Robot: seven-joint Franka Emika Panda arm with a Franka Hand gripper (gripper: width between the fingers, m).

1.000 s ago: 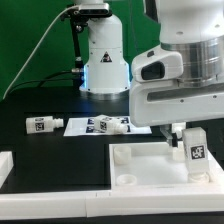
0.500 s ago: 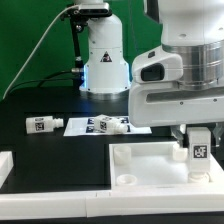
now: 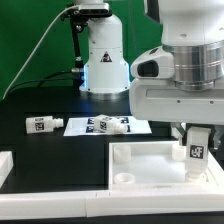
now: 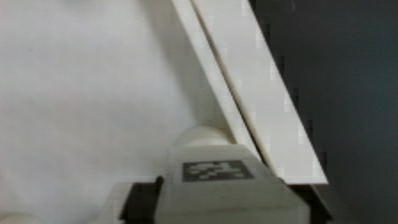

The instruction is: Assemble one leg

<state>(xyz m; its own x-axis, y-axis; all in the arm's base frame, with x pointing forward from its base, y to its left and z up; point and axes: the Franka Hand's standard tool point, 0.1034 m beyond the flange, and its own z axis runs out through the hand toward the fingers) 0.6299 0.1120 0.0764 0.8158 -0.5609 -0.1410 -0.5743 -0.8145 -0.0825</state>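
My gripper [image 3: 197, 137] is shut on a leg [image 3: 197, 146], a small white block with a square tag, held upright over the near right corner of the large white tray-like piece [image 3: 150, 165] at the exterior view's right. In the wrist view the leg [image 4: 217, 170] fills the space between my dark fingers [image 4: 143, 200], its end close to the tray's raised rim [image 4: 231, 70]. Whether it touches the tray I cannot tell. Another leg [image 3: 42, 124] lies on the black table at the left. One more leg lies on the marker board [image 3: 78, 127].
The white robot base [image 3: 103, 60] stands at the back. A white part [image 3: 5, 165] lies at the left edge. The tray has a round corner hole [image 3: 124, 178] near its front left.
The gripper and its leg have shifted slightly to the exterior view's right over the tray's corner, then stayed nearly still. The other legs have not moved.
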